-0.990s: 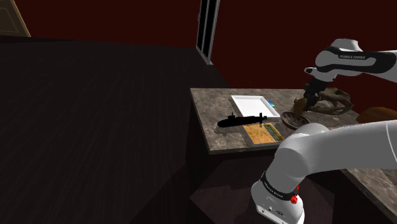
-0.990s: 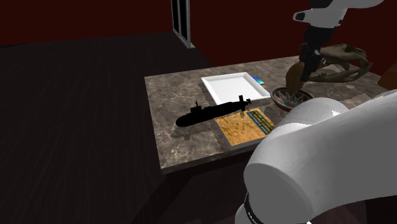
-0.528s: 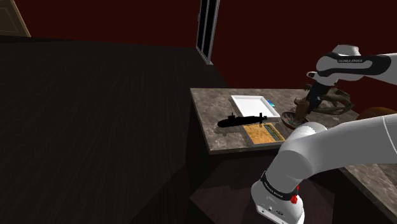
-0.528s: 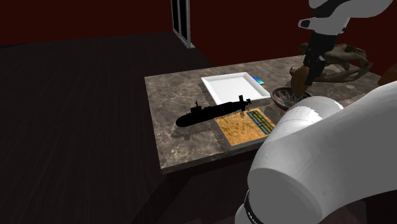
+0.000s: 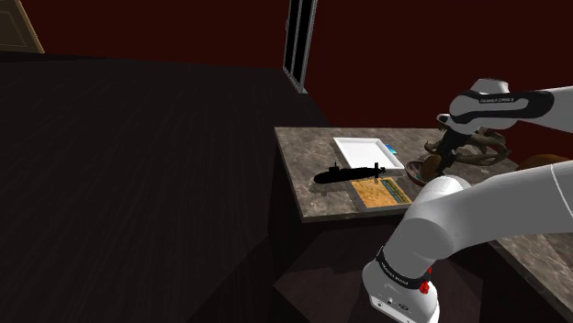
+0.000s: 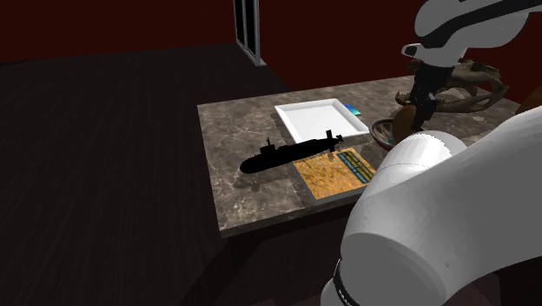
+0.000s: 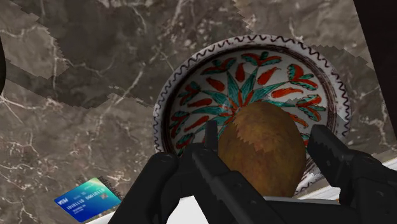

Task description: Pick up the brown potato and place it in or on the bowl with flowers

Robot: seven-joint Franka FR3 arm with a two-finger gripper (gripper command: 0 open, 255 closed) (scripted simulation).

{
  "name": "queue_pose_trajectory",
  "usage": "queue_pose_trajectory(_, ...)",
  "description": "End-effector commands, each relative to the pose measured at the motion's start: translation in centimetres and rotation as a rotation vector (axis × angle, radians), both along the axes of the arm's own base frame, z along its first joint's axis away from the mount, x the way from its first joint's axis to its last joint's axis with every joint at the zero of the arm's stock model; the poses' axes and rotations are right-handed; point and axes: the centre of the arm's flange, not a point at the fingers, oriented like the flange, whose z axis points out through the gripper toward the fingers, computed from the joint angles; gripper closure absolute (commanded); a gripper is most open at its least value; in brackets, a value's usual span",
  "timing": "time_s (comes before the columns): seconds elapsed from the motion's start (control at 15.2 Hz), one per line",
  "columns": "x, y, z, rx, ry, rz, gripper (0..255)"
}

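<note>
Wrist view: clamping potato (image 7: 261, 156) in gripper (image 7: 264, 141), jaws closed on it — poised over flowered bowl (image 7: 191, 95) on marbled counter (image 7: 83, 83).

A black submarine model (image 5: 349, 172) lies on the marble counter (image 5: 308, 183) beside a white tray (image 5: 365, 150).

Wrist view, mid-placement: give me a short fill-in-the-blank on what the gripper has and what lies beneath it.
1. The gripper is shut on the brown ____.
2. Seen along the gripper, what it holds lies over the inside of the flowered ____.
3. The small card on the marble table near that dish is ____ in colour.
Missing words: potato; bowl; blue.
</note>
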Motion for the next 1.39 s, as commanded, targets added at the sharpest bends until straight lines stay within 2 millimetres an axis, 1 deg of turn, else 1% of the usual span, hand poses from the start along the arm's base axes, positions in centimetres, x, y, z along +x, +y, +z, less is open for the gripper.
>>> queue_pose_trajectory(0.0, 0.0, 0.0, -0.4, 0.0, 0.0, 0.0, 255)
queue_pose_trajectory(0.4, 0.0, 0.0, -0.4, 0.0, 0.0, 0.0, 255)
queue_pose_trajectory(0.46, 0.0, 0.0, -0.4, 0.0, 0.0, 0.0, 0)
queue_pose_trajectory(0.79, 0.0, 0.0, -0.4, 0.0, 0.0, 0.0, 0)
queue_pose_trajectory(0.99, 0.0, -0.2, 3.5, 0.0, 0.0, 0.0, 0)
queue_pose_trajectory(1.06, 0.0, -0.2, 4.6, 0.0, 0.0, 0.0, 0)
queue_pose_trajectory(1.32, 0.0, -0.2, 4.6, 0.0, 0.0, 0.0, 0)
